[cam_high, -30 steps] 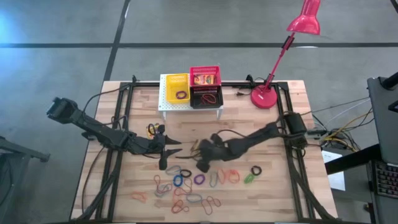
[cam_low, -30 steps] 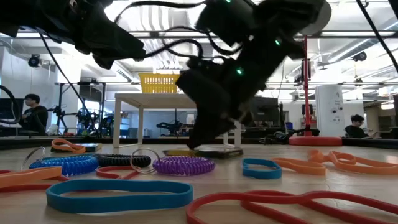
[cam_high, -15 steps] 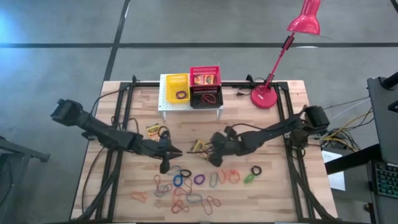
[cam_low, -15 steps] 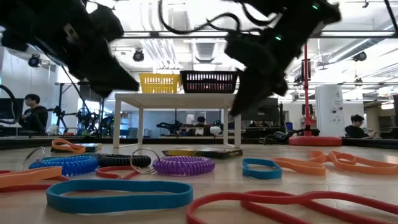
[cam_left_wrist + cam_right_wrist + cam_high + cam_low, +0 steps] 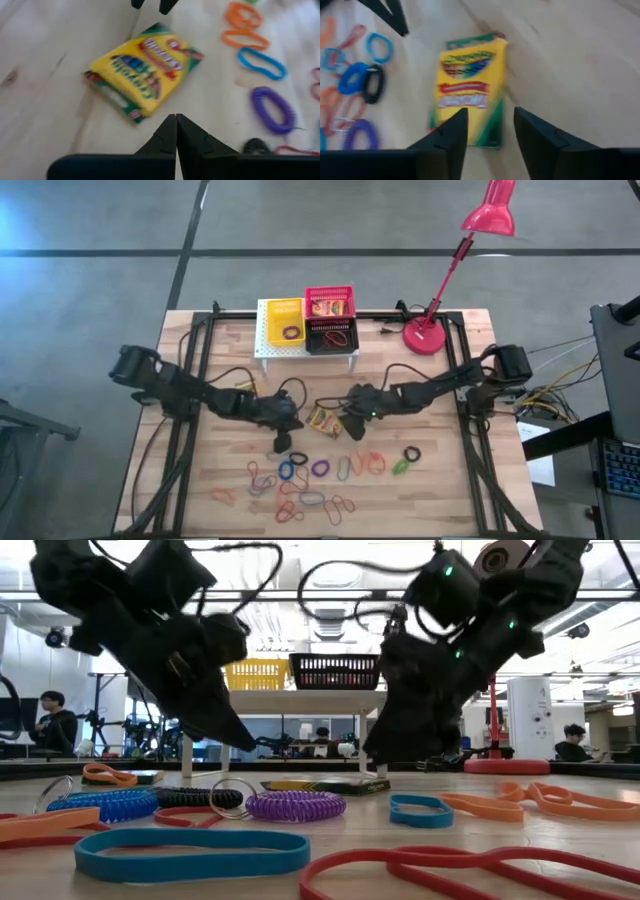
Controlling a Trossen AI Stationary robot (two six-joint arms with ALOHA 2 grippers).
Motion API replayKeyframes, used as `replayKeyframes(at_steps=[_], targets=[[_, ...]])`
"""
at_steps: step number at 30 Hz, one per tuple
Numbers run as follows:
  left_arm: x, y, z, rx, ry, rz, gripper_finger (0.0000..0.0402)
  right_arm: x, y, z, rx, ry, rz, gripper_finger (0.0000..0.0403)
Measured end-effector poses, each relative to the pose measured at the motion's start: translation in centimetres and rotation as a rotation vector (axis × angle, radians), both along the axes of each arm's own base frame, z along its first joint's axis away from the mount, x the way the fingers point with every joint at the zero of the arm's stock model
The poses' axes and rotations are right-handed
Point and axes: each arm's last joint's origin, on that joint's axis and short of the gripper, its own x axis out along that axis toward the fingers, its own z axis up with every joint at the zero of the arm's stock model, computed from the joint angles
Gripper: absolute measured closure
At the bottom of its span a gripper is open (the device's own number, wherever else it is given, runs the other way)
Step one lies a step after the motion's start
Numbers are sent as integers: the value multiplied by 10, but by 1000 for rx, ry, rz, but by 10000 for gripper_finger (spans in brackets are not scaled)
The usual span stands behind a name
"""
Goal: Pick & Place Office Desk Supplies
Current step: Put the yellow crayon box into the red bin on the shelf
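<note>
Two grippers crowd one crayon box (image 5: 322, 418) at mid-frame in the high view.
The left gripper (image 5: 176, 120) has its jaws pressed together on nothing; the right gripper (image 5: 489, 122), jaws spread and empty, hangs over the flat-lying box. Risk: the arms collide, or a finger nudges the box into the elastic loops (image 5: 300, 480) below.

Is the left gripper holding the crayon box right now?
No, the left gripper has its fingers shut on nothing, and the crayon box lies flat on the table ahead of them.
</note>
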Motion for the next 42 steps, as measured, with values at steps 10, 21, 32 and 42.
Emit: replayKeyframes(at_steps=[10, 21, 32, 42], targets=[[2, 15, -7, -116, 25, 160, 368, 11, -2, -8, -30, 19, 24, 204], [18, 15, -29, -137, 73, 240, 290, 14, -2, -9, -39, -1, 28, 218], [27, 15, -31, -77, 87, 199, 392, 16, 3, -7, -56, -31, 57, 218], [24, 13, -9, -55, 33, 140, 400, 15, 21, -5, -64, -41, 120, 218]])
